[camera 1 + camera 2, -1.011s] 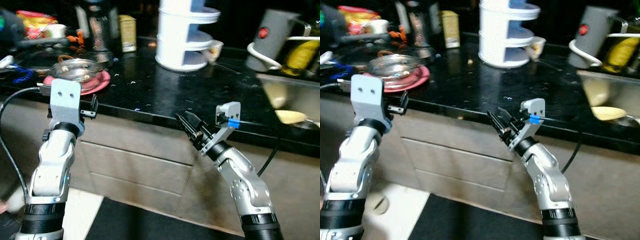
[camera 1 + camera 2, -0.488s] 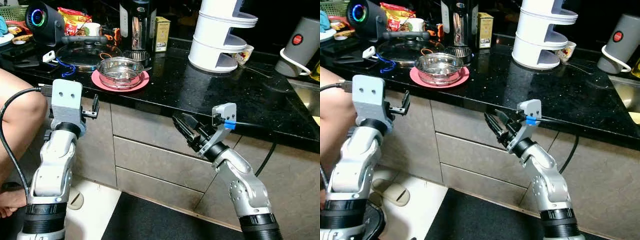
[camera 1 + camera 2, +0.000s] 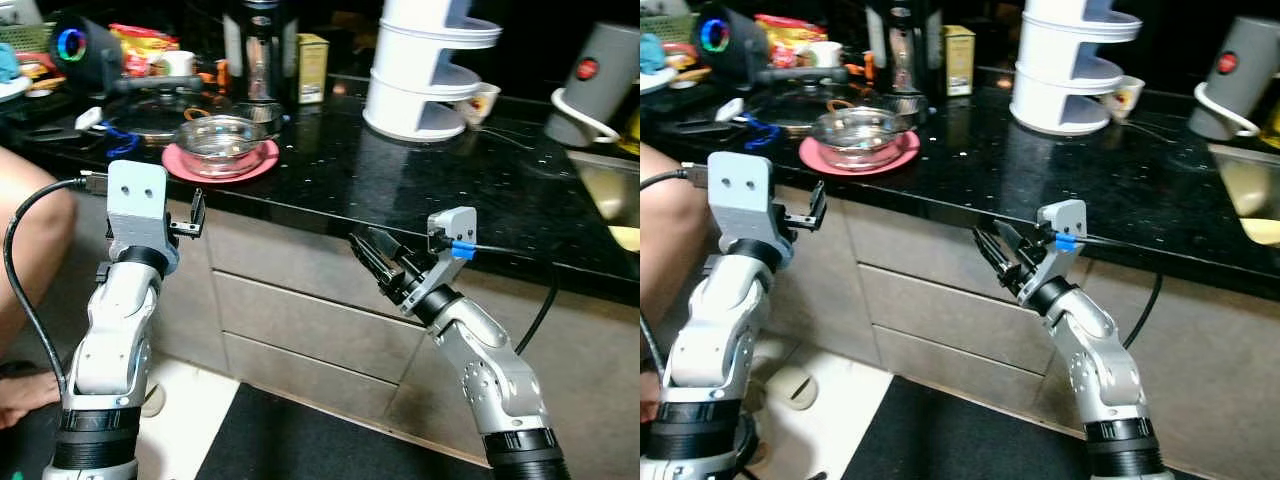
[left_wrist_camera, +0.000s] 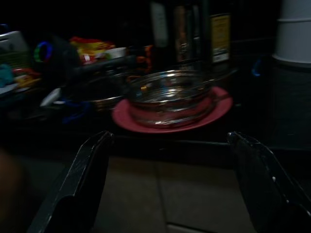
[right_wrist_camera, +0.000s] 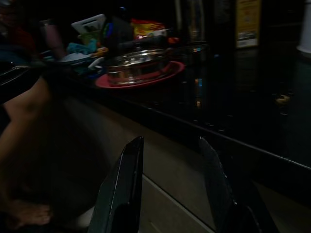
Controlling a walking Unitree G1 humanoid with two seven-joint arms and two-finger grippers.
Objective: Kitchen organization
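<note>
A glass bowl (image 3: 221,139) sits on a pink plate (image 3: 258,160) near the front edge of the black counter (image 3: 400,190), toward its left end — the likeliest thing to tidy. The left gripper (image 3: 193,215) hangs a little higher than that front edge, in front of the plate, fingers spread wide and empty (the left wrist view frames the bowl between them). The right gripper (image 3: 375,258) waits farther right, in front of the same edge and a little higher, fingers parted and holding nothing. A person's leg (image 3: 35,250) is close on the left. The bowl looks light, stiff and slick — I would pinch its rim, one finger inside, since it may slide on the plate.
</note>
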